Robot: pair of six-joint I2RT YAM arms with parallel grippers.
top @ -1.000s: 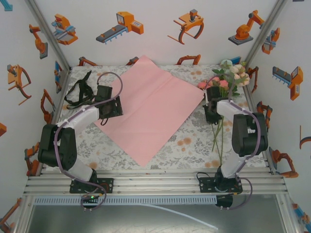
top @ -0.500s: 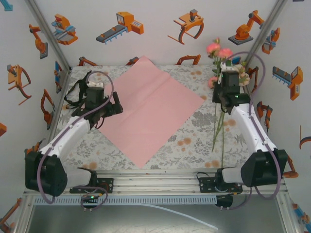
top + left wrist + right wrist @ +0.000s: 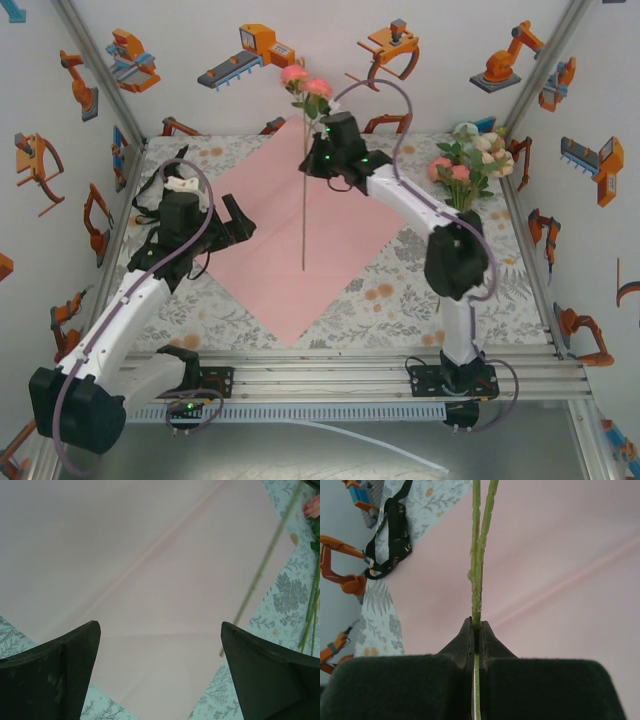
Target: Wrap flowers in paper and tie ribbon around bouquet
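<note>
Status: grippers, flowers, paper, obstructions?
Right gripper shut on pink flower stem, held upright over the paper. Left gripper open over paper's left edge. Ribbon clear, far left.

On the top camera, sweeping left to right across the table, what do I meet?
ribbon → left end effector, open → right end effector, shut on the held flowers → loose flowers. The paper spans the middle, so it is left out of the order.
</note>
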